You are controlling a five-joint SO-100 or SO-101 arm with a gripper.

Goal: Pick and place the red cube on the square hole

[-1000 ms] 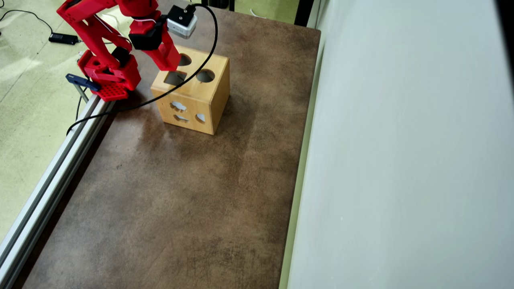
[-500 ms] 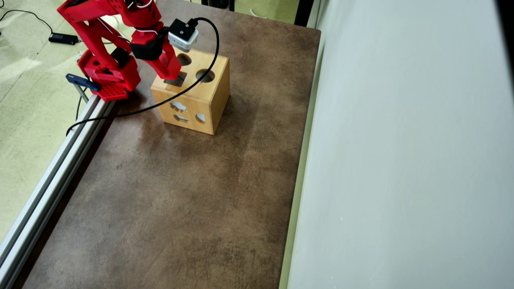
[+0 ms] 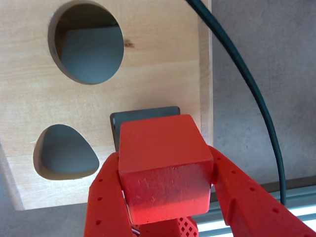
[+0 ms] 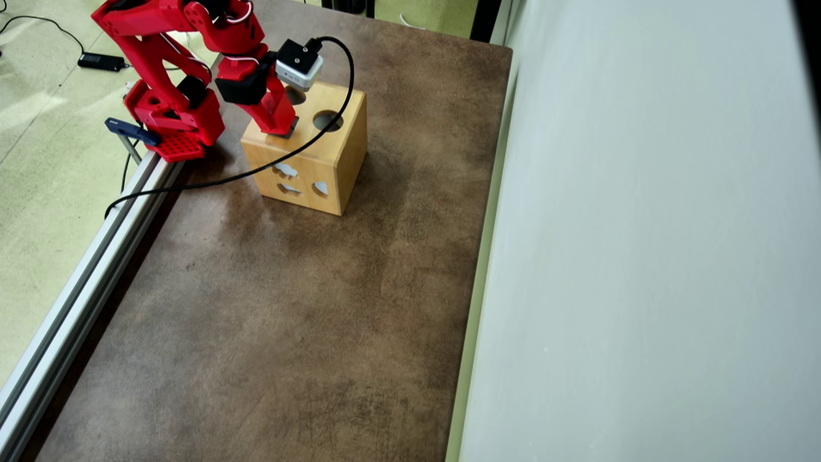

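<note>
Red claw (image 3: 165,197) fingers are squeezed tight on the red cube (image 3: 163,165), one finger on each side of it, in the wrist view. Behind the cube is the square hole (image 3: 143,114), dark and mostly hidden, so only its far edge peeks out. Up and to the left of the claw is a round hole (image 3: 88,44), and just left of the claw is a rounded teardrop hole (image 3: 66,152). All are cut in the smooth, pale wooden box (image 3: 158,64). To the right of the claw the box top ends at a straight edge, with a black cable (image 3: 247,79) curving past over the brown table.

From the overhead view the claw (image 4: 282,128) points down at the near left part of the box (image 4: 321,160) top, touching or just above it; I cannot tell which. The arm (image 4: 160,38) bends over from its base to the left. The table (image 4: 288,321) below the claw is wide, bare, brown and blotchy.
</note>
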